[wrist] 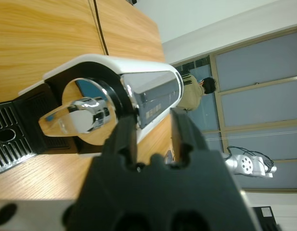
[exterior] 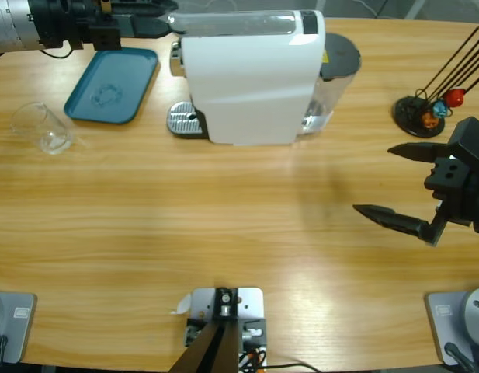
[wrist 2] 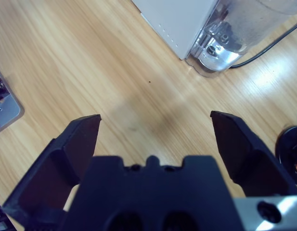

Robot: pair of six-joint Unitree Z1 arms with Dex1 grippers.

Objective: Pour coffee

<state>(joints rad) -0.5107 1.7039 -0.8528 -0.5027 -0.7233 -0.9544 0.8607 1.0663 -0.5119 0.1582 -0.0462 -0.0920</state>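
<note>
Nudging my left tool (wrist: 153,139) (jaws nearly closed, empty) at coffee machine (exterior: 251,74) top; right tool (exterior: 406,186) is idling wide open. Glass (exterior: 43,128) is sitting beside tray (exterior: 111,84), no coffee visible; should go under spout.

One white coffee machine (exterior: 251,78), one clear glass (exterior: 43,128), one teal tray (exterior: 112,84) on one desk (exterior: 223,225). One black stand of thin rods (exterior: 419,115). Two pincers: left (exterior: 157,25), right (exterior: 394,183).
</note>
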